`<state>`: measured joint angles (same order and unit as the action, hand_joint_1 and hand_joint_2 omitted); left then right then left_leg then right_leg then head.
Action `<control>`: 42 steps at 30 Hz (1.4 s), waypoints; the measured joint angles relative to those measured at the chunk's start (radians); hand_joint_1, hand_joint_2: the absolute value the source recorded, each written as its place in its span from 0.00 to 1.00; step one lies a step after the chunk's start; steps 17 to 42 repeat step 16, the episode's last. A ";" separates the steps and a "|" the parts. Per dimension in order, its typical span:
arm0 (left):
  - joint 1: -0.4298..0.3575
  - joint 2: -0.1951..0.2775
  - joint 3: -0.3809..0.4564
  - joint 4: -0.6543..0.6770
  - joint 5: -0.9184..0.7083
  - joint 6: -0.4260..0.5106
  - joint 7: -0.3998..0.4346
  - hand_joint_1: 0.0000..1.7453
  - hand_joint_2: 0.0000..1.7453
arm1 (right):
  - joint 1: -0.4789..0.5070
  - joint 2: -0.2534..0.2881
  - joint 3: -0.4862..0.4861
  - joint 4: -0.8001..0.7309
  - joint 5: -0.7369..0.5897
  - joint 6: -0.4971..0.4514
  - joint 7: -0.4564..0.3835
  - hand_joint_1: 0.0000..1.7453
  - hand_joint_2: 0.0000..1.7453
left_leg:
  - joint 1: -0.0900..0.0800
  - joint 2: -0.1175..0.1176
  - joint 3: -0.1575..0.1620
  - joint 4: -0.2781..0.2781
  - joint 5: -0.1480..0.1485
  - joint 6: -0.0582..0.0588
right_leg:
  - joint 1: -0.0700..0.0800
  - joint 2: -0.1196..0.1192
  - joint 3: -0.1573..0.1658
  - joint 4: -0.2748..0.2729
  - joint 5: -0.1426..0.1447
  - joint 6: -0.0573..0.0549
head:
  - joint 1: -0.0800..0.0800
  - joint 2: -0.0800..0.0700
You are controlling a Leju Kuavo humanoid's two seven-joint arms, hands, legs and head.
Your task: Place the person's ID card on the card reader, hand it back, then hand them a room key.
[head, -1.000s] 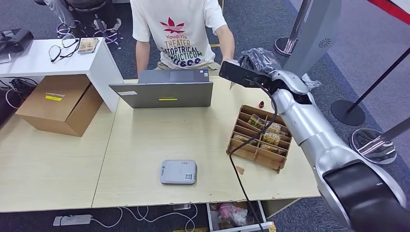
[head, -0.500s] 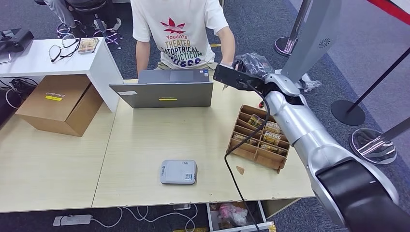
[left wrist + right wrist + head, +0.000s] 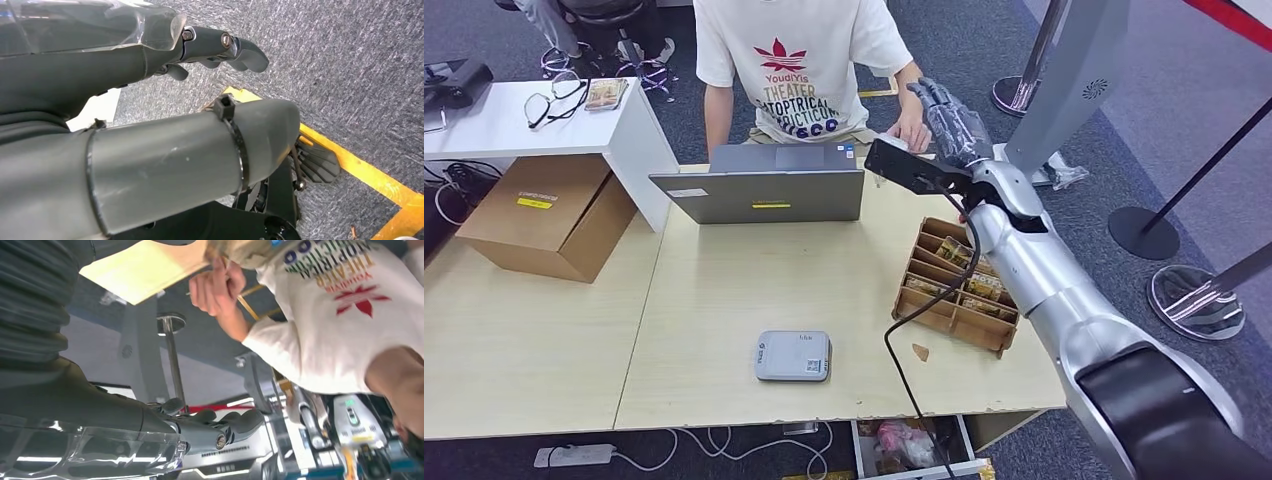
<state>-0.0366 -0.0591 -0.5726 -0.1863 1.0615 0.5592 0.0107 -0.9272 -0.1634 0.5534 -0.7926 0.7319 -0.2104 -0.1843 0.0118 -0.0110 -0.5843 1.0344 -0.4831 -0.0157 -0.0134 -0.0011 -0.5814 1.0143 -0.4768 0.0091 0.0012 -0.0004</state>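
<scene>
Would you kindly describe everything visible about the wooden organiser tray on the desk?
The wooden organiser tray looks like thin brown laser-cut board, split by dividers into rows of compartments. Several hold small card-like items with yellowish printed faces. It lies flat and slightly skewed on the right part of the pale desk, near its edge. The silver right arm passes above it, and a black cable crosses its left end.

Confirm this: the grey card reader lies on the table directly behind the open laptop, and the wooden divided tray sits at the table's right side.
Not quite. The head view shows the card reader near the table's front edge, well in front of the laptop, not behind it. The wooden divided tray does sit at the right side.
</scene>
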 joint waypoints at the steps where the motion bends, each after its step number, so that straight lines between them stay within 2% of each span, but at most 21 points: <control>1: 0.000 0.000 0.000 0.000 0.000 0.000 -0.001 0.00 0.00 | 0.013 -0.002 -0.004 -0.016 0.000 -0.021 -0.004 0.00 1.00 | 0.000 0.000 0.000 0.000 0.000 0.000 | 0.000 0.000 0.000 0.000 0.000 0.000 | 0.000 0.000; 4: 0.000 0.000 0.000 0.000 0.001 0.000 -0.002 0.00 0.00 | 0.063 -0.005 -0.026 -0.078 -0.018 -0.098 -0.021 0.00 1.00 | 0.000 0.000 0.000 0.000 0.000 0.000 | 0.000 0.000 0.000 0.000 0.000 0.000 | 0.000 0.000; 9: 0.000 0.000 0.000 0.000 0.001 0.002 -0.003 0.00 0.00 | 0.186 -0.006 -0.090 -0.223 -0.119 -0.221 -0.074 0.00 1.00 | 0.000 0.000 0.000 0.000 0.000 0.000 | 0.000 0.000 0.000 0.000 0.000 0.000 | 0.000 0.000; 16: 0.000 -0.001 0.000 0.000 0.008 0.008 -0.012 0.00 0.00 | 0.339 -0.006 -0.160 -0.408 -0.282 -0.247 -0.120 0.00 1.00 | 0.000 0.000 0.000 0.000 0.000 0.000 | 0.000 0.000 0.000 0.000 0.000 0.000 | 0.000 0.000; 42: 0.000 -0.001 0.000 0.000 0.008 0.008 -0.012 0.00 0.00 | 0.339 -0.006 -0.160 -0.408 -0.282 -0.247 -0.120 0.00 1.00 | 0.000 0.000 0.000 0.000 0.000 0.000 | 0.000 0.000 0.000 0.000 0.000 0.000 | 0.000 0.000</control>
